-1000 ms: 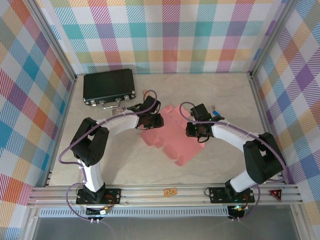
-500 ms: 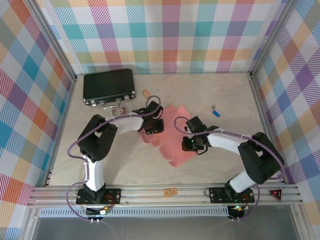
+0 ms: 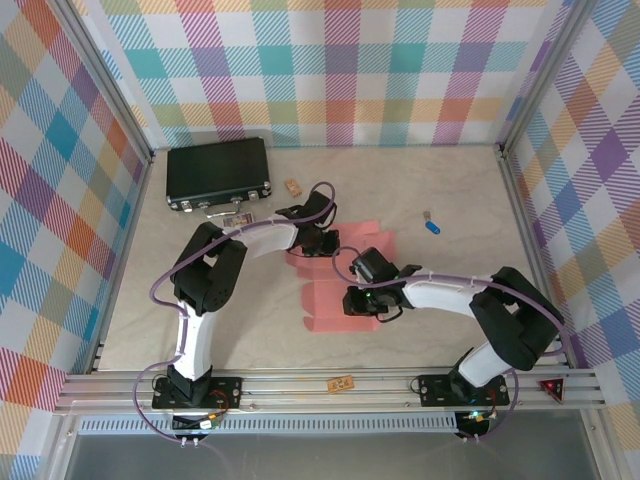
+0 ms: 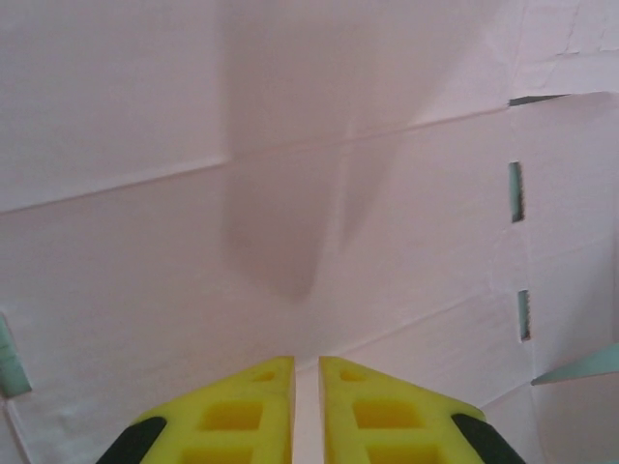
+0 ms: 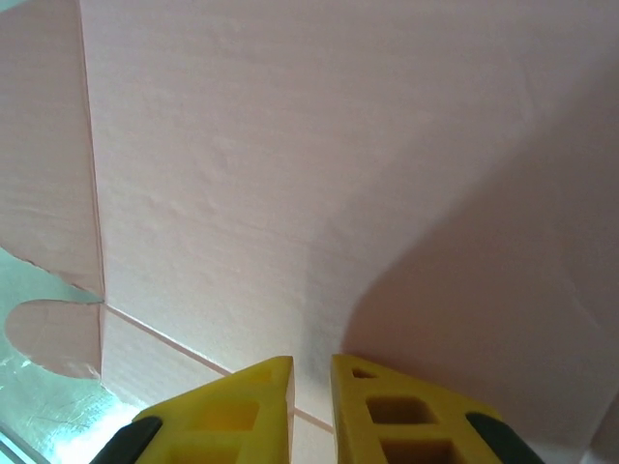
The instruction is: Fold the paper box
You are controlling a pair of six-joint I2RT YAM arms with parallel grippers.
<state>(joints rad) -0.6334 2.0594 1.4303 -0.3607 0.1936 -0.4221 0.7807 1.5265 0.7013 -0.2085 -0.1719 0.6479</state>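
1. The left claw [image 3: 320, 242] is all but closed: on my left wrist feed its yellow fingers [image 4: 247, 406] stand with only a thin slit between them, pointing at pink card. I cannot tell whether any card is pinched in that slit.
2. The right claw [image 3: 358, 300] looks the same on its own feed, yellow fingers [image 5: 397, 411] nearly together over the card. Here too I cannot tell whether it has a grip on the card.
3. The paper box [image 3: 328, 302] is a salmon-pink sheet of thin die-cut card. It lies unfolded near the middle of the tabletop [image 3: 450, 180], a pale marbled surface, with both claws on it.
4. From above, the left claw sits at the sheet's far-left edge and the right claw near its middle. A notched edge shows on the sheet's left side.
5. Up close on the left wrist feed, the card [image 4: 290, 193] carries straight crease lines and narrow slots [image 4: 515, 190] along its right side.
6. The right wrist feed shows a crease and a rounded tab [image 5: 53, 338] at the lower left of the card [image 5: 290, 145].
7. A small tan block [image 3: 293, 187] sits near the sheet's far edge.
8. A black rectangular hard case [image 3: 218, 173] lies in the far-left corner, well apart from the sheet.
9. A small blue object [image 3: 432, 226] lies to the right of the sheet, apart from it; it is too small for me to identify.
10. Pastel plaid walls [image 3: 330, 60] enclose the tabletop.
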